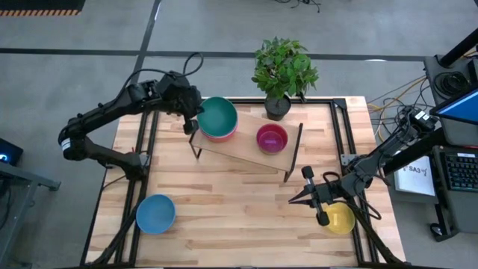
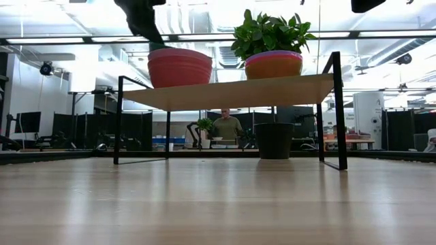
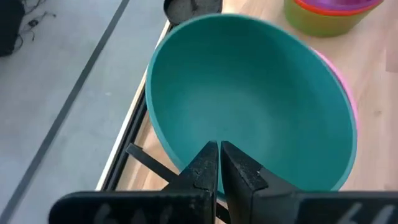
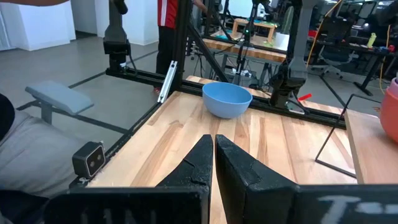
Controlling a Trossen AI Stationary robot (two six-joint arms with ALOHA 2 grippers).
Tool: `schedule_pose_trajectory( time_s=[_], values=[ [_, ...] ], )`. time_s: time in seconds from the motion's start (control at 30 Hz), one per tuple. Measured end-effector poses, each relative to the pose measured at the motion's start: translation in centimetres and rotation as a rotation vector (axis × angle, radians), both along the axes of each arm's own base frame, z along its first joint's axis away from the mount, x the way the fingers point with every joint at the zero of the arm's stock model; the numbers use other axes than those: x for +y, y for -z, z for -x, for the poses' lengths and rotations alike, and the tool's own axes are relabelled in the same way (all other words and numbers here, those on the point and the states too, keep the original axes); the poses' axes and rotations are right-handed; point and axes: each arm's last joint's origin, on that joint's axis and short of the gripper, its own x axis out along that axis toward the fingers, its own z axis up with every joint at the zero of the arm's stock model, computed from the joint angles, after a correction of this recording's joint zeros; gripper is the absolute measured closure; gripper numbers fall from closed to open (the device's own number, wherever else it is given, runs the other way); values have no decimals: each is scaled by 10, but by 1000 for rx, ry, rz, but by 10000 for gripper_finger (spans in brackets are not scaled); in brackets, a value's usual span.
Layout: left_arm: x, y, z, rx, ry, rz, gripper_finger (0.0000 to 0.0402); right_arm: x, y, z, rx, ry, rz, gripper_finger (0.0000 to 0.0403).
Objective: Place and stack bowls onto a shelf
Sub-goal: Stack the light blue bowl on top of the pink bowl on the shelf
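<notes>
Two stacks are sitting on the shelf (image 1: 246,153): teal bowl (image 1: 217,116) topping one, purple (image 1: 272,138) the other. The left tool (image 1: 191,125), shut empty, is hanging at the teal rim. Blue bowl (image 1: 155,213) and yellow bowl (image 1: 340,219) are waiting on the table (image 1: 224,209); the right tool (image 1: 305,193) is idling, closed.

Two stacks of bowls on one shelf (image 1: 246,153): a teal bowl (image 1: 217,116) nested over pink and red-orange ones, and a purple bowl (image 1: 272,138) over orange and lime green. Two single bowls on the tabletop: one blue (image 1: 155,213), one yellow (image 1: 340,220). One potted plant (image 1: 283,71).
</notes>
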Motion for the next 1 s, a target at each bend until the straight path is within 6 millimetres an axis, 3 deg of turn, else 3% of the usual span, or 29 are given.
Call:
schedule_pose_trajectory(
  time_s=[0.37, 0.6, 0.83, 1.0],
  values=[
    [3, 31, -2, 41, -121, 69, 401, 0, 0, 0, 1, -1, -2, 394],
    [4, 25, -3, -6, -142, 70, 402, 0, 0, 0, 2, 0, -3, 394],
    [-4, 9, -17, -217, -85, 148, 402, 0, 0, 0, 1, 1, 1, 394],
    [-18, 18, -40, -372, -7, 125, 401, 0, 0, 0, 0, 1, 5, 394]
  ],
)
